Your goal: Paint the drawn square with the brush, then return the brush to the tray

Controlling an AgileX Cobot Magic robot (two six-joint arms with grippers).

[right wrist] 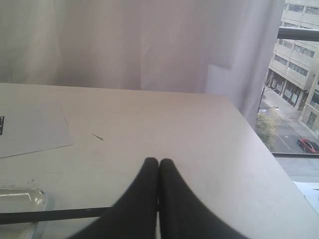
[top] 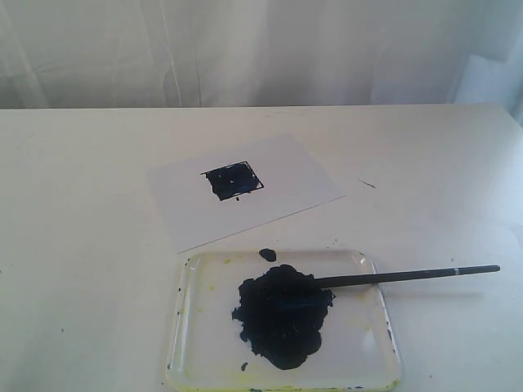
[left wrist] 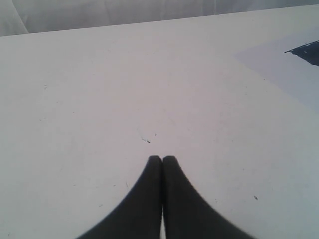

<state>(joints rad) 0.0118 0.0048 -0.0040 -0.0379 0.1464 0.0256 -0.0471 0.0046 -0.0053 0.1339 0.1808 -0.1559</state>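
We see the pale table (top: pixel 82 245) filling most of the exterior view, with a white curtain (top: pixel 245 49) behind it at twelve o'clock. The white paper sheet (top: pixel 286 175) lies flat near the middle, turned a little askew. The tray (top: pixel 196 343) sits at six o'clock from the sheet, close to it but apart, and its clear floor is stained yellowish. A big dark paint blob (top: pixel 282 314) spreads over the tray's middle.

The brush (top: pixel 409 275) rests with its tip in the blob. Its shaft crosses the tray's rim on the three o'clock side, and the handle points out toward three o'clock over the table. The drawn square (top: pixel 233 180) is on the sheet, toward its nine o'clock half, and dark paint fills most of its inside. A small dab of paint (top: pixel 267 255) lies in the tray at twelve o'clock from the blob.

The left gripper (left wrist: pixel 162 158) hangs over bare table with its two fingers pressed together on nothing. The right gripper (right wrist: pixel 158 160) is likewise pressed together and empty, and we see the brush lying across the tray's rim.
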